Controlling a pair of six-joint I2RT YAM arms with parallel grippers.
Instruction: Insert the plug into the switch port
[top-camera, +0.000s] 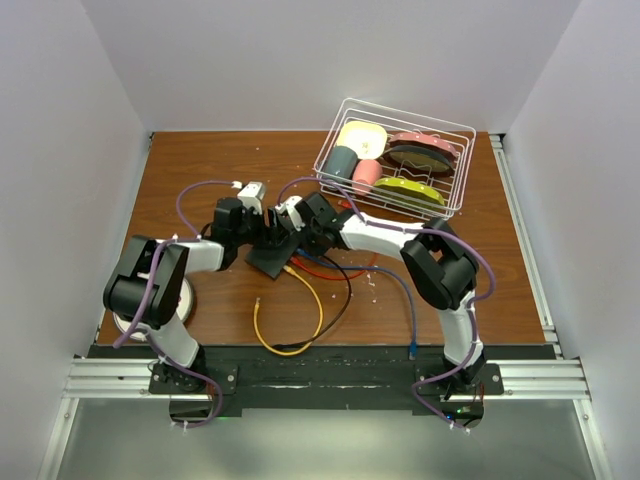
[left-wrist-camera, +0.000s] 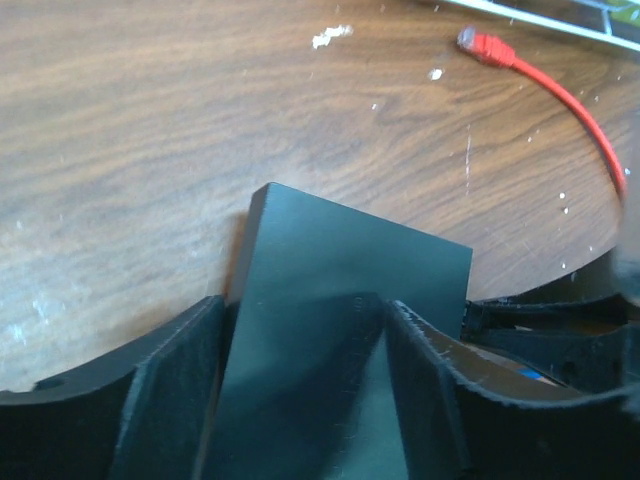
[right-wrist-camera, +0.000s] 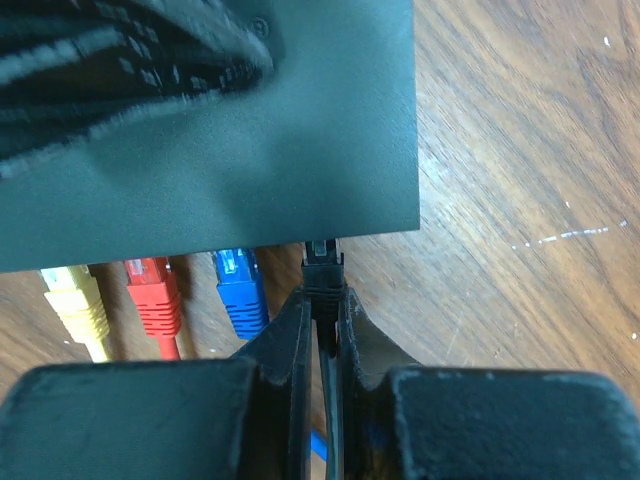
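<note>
The switch (top-camera: 270, 260) is a flat matte-black box lying mid-table. In the right wrist view its port edge (right-wrist-camera: 250, 235) faces my right gripper (right-wrist-camera: 322, 300), which is shut on a black plug (right-wrist-camera: 323, 268). The plug's tip sits right at the rightmost socket, under the box's edge. Yellow (right-wrist-camera: 70, 295), red (right-wrist-camera: 152, 290) and blue (right-wrist-camera: 237, 285) plugs sit in the sockets to its left. My left gripper (left-wrist-camera: 305, 305) stands open over the switch (left-wrist-camera: 340, 270): the left finger (left-wrist-camera: 175, 390) is along its side and the right finger (left-wrist-camera: 430, 380) is over its top.
A white wire basket (top-camera: 440, 195) of dishes stands at the back right. A white dish (top-camera: 188, 298) lies under my left arm. Yellow (top-camera: 318, 310), black and blue cables trail from the switch toward the front edge; a red one curves back toward the basket. A loose red plug (left-wrist-camera: 478, 44) lies beyond the switch.
</note>
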